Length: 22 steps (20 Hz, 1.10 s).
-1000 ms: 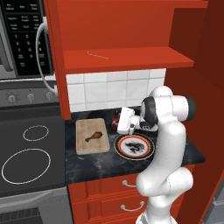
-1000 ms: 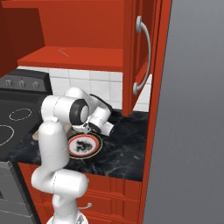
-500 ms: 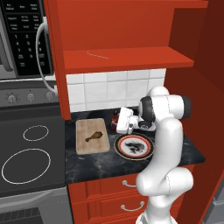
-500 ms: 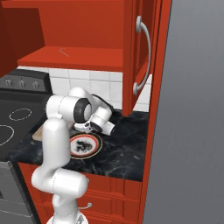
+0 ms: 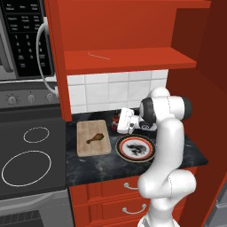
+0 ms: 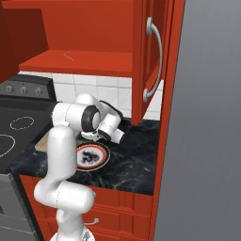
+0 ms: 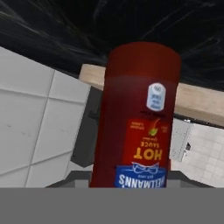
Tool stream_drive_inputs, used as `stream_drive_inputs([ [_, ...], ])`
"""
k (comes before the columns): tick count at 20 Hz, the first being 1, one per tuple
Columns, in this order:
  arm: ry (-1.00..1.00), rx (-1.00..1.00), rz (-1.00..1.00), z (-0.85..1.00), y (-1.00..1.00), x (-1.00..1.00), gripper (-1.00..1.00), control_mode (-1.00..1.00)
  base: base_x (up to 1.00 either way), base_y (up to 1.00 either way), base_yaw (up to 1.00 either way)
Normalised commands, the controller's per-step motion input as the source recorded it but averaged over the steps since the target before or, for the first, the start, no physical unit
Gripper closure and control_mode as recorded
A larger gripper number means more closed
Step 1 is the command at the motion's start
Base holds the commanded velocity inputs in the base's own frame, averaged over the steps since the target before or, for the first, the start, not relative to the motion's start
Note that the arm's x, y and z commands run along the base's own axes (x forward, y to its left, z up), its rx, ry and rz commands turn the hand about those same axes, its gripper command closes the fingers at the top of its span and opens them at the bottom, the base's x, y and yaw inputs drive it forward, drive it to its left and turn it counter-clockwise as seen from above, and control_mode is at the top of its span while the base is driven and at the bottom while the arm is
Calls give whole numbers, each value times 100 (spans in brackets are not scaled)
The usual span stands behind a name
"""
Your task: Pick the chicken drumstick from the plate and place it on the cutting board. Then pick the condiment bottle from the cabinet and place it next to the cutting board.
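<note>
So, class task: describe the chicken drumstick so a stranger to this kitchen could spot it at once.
Find the dark marbled counter between the stove and the red cabinet side. On its left end lies a tan cutting board, beside a round plate. The chicken drumstick is the small golden-brown piece lying alone on that board.

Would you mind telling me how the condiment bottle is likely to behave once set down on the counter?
The condiment bottle looks tall, slim and rigid, so it may tip easily if nudged. Its smooth round body would probably roll if it lands sideways near the cutting board.
</note>
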Motion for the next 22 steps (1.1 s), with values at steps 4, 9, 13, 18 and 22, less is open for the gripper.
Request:
stream_drive_inputs([
  [4,0,0,0,-19,0,7,100,-100,0,0,0],
  [9,-1,0,0,-24,0,5,100,-100,0,0,0],
  [13,-1,0,0,-25,0,3,100,-100,0,0,0],
  [18,-1,0,0,-26,0,2,100,-100,0,0,0],
  [22,-1,0,0,-32,0,1,100,-100,0,0,0],
])
